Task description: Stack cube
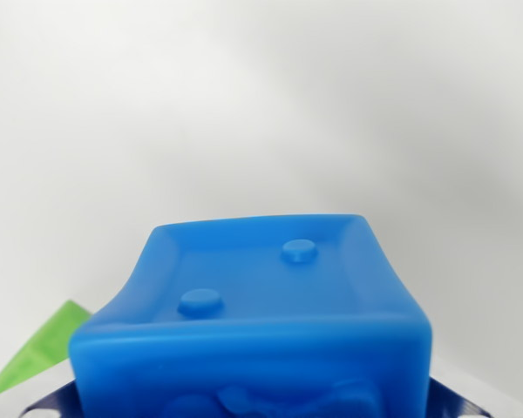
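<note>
Where the wrist view is filled at its lower middle, a blue cube [253, 322] is seen very close to the camera. Its upper face is recessed inside a raised rim, and two round studs are set in it, one toward the wrist view's left and nearer, one toward the right and farther. Raised shapes are moulded on the near face, but they are cut off by the bottom edge and cannot be made out. The gripper's dark fingertips are glimpsed just beside the cube at both lower corners of the view. A green piece [44, 348] is seen at the lower left, blurred, partly hidden behind the cube. A pale, plain surface [261, 113] is spread behind everything, and its edges are not shown. The cube is held between the gripper's two fingertips.
</note>
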